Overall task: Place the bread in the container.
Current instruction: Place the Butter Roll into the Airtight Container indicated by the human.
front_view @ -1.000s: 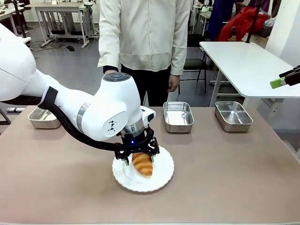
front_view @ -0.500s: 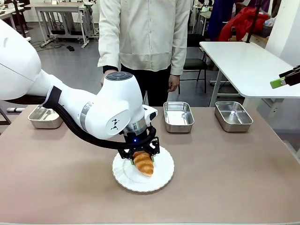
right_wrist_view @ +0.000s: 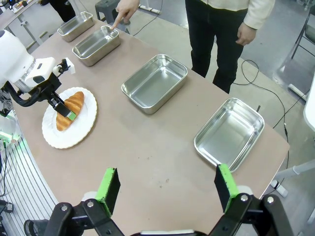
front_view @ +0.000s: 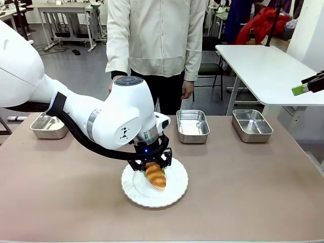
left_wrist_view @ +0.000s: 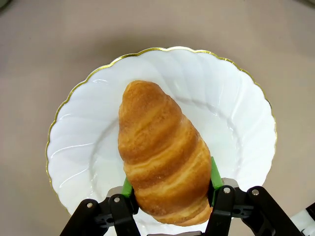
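The bread [left_wrist_view: 162, 152], a golden-brown croissant, lies on a round white plate [left_wrist_view: 231, 108] in the near middle of the table. My left gripper [front_view: 153, 172] stands over the plate, shut on the bread [front_view: 157, 178], its green pads [left_wrist_view: 214, 173] pressing both sides of the far end. Several steel containers line the far edge; a person's finger [right_wrist_view: 116, 22] points at one container [right_wrist_view: 96, 45]. My right gripper [right_wrist_view: 168, 184] hangs open high above the table's right end, holding nothing.
Other steel trays sit at the far left [front_view: 48, 126], centre [front_view: 192, 125] and right [front_view: 251, 125]. The person [front_view: 157, 40] stands at the far edge. A white table [front_view: 263, 66] stands behind on the right. Bare tabletop surrounds the plate [front_view: 174, 193].
My left gripper's fingers have come together on the bread, which has shifted slightly on the plate. The right arm has not moved.
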